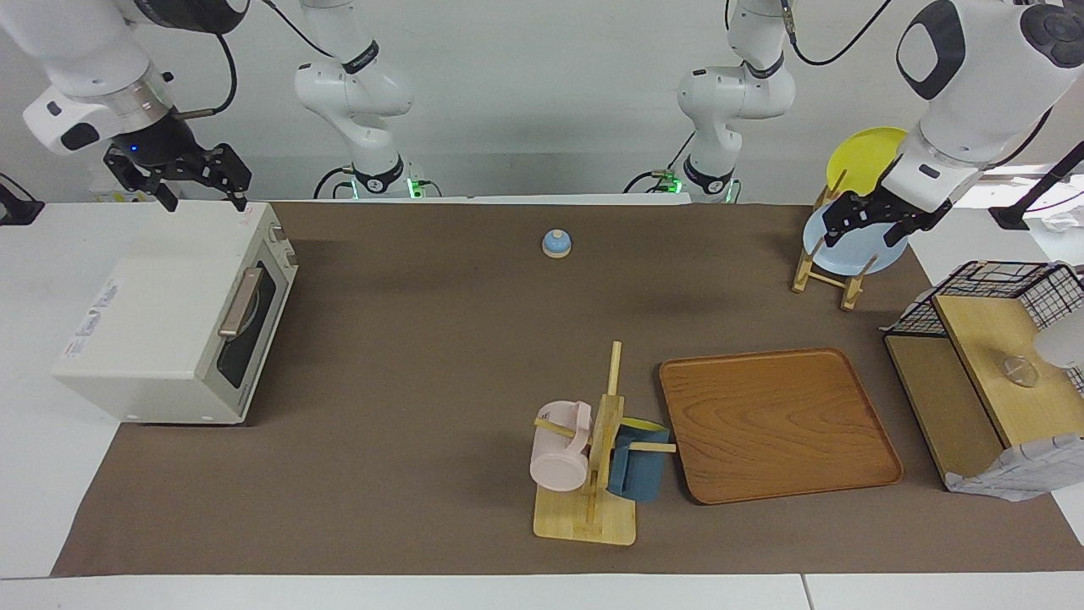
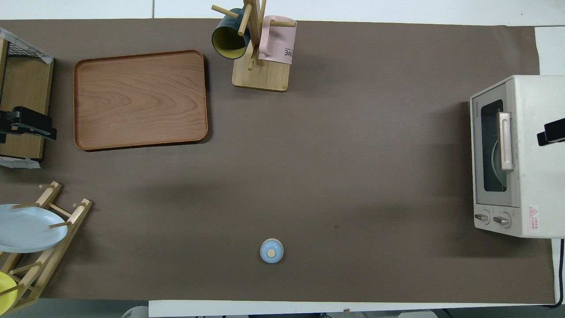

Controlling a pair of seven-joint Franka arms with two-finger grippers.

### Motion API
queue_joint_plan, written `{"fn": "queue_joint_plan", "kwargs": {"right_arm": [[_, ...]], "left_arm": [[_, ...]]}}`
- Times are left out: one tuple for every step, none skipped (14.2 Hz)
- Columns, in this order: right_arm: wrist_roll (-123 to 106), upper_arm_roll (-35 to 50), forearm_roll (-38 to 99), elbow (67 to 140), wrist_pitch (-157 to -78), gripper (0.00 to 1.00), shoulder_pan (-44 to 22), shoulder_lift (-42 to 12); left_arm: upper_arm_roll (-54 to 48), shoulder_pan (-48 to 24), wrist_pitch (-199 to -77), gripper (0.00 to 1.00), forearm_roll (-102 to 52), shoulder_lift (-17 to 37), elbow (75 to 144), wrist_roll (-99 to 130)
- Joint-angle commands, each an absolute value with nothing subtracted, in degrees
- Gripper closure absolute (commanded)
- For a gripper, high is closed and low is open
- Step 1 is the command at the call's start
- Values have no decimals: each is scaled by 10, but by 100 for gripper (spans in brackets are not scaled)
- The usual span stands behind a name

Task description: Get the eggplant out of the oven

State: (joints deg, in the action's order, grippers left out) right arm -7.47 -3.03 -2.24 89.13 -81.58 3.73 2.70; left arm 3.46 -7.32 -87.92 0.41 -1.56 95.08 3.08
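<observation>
The cream-white oven (image 1: 161, 313) stands at the right arm's end of the table, its dark glass door (image 1: 250, 326) shut and its tan bar handle across it; it also shows in the overhead view (image 2: 525, 154). The eggplant is hidden; through the glass only a pale curved rim shows. My right gripper (image 1: 206, 199) hangs open and empty over the oven's top, near the middle of its length, and shows at the overhead view's edge (image 2: 551, 132). My left gripper (image 1: 865, 230) is open and empty over the wooden shelf's edge.
A wooden tray (image 1: 779, 424) lies toward the left arm's end. Beside it a mug tree (image 1: 593, 474) holds a pink and a blue mug. A small blue bell (image 1: 556, 244) sits near the robots. A wooden shelf with a wire basket (image 1: 991, 364) stands at the left arm's end.
</observation>
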Motion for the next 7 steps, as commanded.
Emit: {"fn": "queue_joint_plan", "kwargs": {"right_arm": [[-69, -38, -16, 899, -823, 0, 34, 32], [-69, -37, -16, 899, -822, 0, 40, 30], [-69, -34, -16, 899, -821, 0, 43, 26], [-69, -34, -17, 900, -822, 0, 43, 25], [-69, -34, -16, 902, -823, 0, 45, 25], [-77, -36, -16, 909, -823, 0, 48, 28], [-98, -37, -14, 915, -827, 4, 53, 29]], "left_arm": [[35, -77, -869, 0, 3, -20, 944, 56], [35, -77, -867, 0, 5, -19, 941, 55], [35, -76, -867, 0, 6, -18, 940, 55], [34, -75, -868, 0, 5, -20, 943, 54], [34, -75, -867, 0, 5, -21, 946, 55], [34, -75, -867, 0, 5, -21, 946, 55], [34, -75, -867, 0, 5, -21, 946, 56]]}}
